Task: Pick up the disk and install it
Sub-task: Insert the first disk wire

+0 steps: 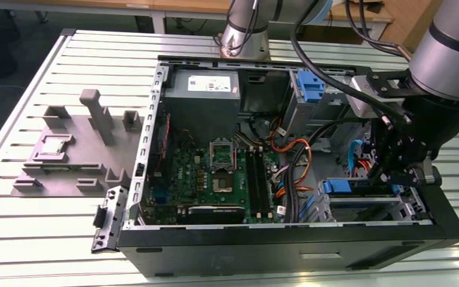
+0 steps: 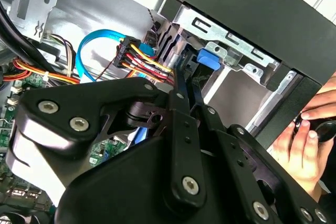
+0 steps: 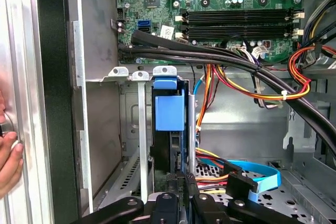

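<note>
The disk (image 3: 169, 129) stands on edge in the metal drive cage (image 1: 373, 206) at the front corner of the open computer case, on the exterior view's right. Its blue plastic rail tab (image 3: 169, 109) faces the motherboard, and the tab (image 2: 209, 59) also shows in the second wrist view. My gripper (image 3: 181, 179) hangs just above that cage, over the disk's thin edge, and is not yet holding it. In the exterior view the gripper (image 1: 389, 173) hangs just above the blue rail of the disk (image 1: 341, 186).
Orange, red and black cables (image 3: 252, 85) and a blue flat cable (image 3: 257, 174) run beside the cage. The motherboard (image 1: 213, 173), the grey power-supply box (image 1: 201, 89) and a blue bracket (image 1: 309, 89) fill the case. A person's hand (image 2: 307, 140) rests outside the case wall. A grey fixture (image 1: 78, 149) sits on the slatted table.
</note>
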### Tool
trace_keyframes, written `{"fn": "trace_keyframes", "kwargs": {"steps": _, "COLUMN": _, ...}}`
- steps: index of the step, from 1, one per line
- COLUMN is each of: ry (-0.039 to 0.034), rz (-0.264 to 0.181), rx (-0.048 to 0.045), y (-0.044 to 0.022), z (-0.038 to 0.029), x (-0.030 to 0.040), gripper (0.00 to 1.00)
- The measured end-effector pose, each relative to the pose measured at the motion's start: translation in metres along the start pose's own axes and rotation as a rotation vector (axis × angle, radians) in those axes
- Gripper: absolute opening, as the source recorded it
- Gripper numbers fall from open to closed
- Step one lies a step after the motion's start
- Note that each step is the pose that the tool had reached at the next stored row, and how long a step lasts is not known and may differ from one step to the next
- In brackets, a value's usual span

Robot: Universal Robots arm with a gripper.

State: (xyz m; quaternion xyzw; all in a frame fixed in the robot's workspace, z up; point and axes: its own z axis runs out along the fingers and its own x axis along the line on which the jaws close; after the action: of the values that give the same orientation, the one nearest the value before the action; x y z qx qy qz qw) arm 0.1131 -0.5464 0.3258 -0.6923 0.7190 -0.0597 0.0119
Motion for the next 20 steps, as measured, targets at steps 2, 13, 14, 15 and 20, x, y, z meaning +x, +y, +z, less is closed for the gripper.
{"fn": "trace_keyframes", "kwargs": {"steps": 2, "ry": -0.0007, "rz": 0.000, "rx": 0.0000, "y": 0.0000, "z": 0.0004, "x": 0.0001, "gripper": 0.18}}
{"fn": "trace_keyframes", "kwargs": {"steps": 13, "ry": -0.0004, "rz": 0.000, "rx": -0.0054, "y": -0.0012, "z": -0.0099, "x": 0.0007, "gripper": 0.24}}
{"fn": "trace_keyframes", "kwargs": {"steps": 14, "ry": -0.0005, "rz": 0.000, "rx": -0.0070, "y": -0.0013, "z": -0.0109, "x": 0.0008, "gripper": 0.24}}
{"fn": "trace_keyframes", "kwargs": {"steps": 15, "ry": -0.0005, "rz": -0.001, "rx": -0.0086, "y": -0.0015, "z": -0.0117, "x": 0.0009, "gripper": 0.24}}
{"fn": "trace_keyframes", "kwargs": {"steps": 20, "ry": -0.0011, "rz": 0.000, "rx": -0.0122, "y": -0.0018, "z": -0.0127, "x": 0.0009, "gripper": 0.11}}
